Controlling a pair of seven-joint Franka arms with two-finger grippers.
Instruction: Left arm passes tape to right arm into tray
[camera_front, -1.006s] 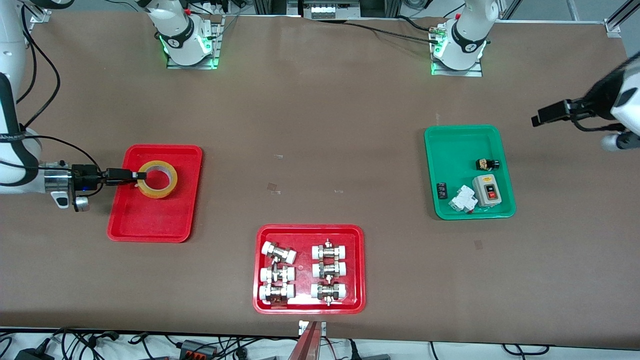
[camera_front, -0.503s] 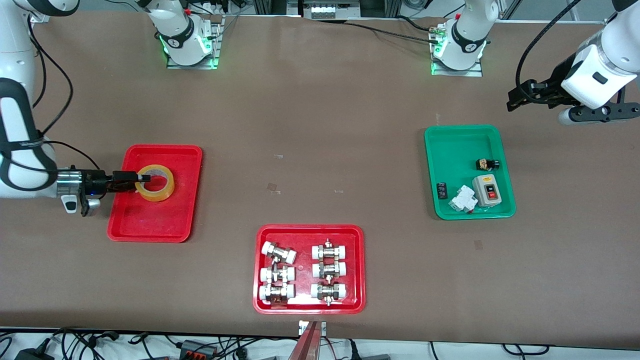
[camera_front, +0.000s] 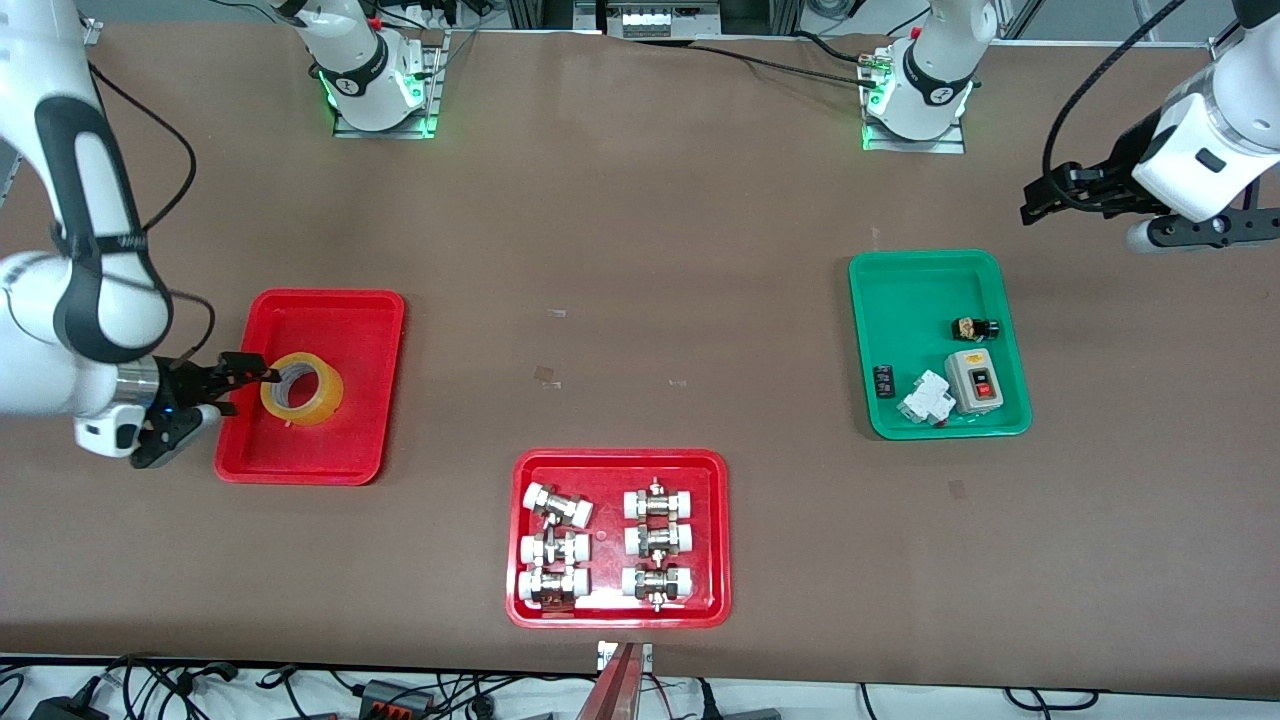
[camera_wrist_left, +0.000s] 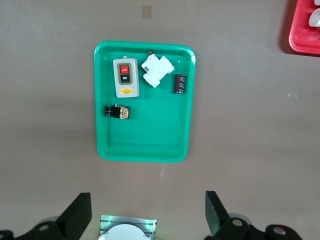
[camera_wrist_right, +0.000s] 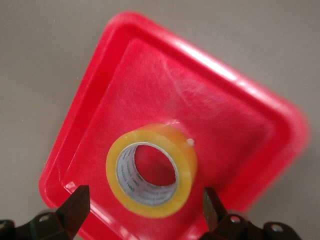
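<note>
Lying flat in the plain glossy red plastic tray (camera_front: 340, 310) with rounded corners and a low rim: the wide roll of translucent yellowish packing tape (camera_front: 302, 387) with a pale cardboard core, toward the tray's edge at the right arm's end of the table, hole facing up. Resting on the tray floor, free of any grip, as far as can be judged.

Right gripper (camera_front: 222, 388) hanging over that edge of the tray just beside the roll, fingers spread wide and empty (in the right wrist view both fingers stand clear of the tape (camera_wrist_right: 151, 170), one to each side). Left gripper (camera_front: 1040, 195) waiting in the air over bare table at the left arm's end, apart from the green plastic tray (camera_front: 905, 290); fingers likewise wide apart with nothing between them, as the left wrist view shows.

Handling, by judgement: probably light, stiff and hard to crush. Outer wrap looks smooth and likely slick, so a squeeze across the full width could slip. Best hold probably one finger down the core and one outside, pinching the ring wall. Round, so liable to roll if set on edge; flat as it lies seems stable. Task looks all but done.
</note>
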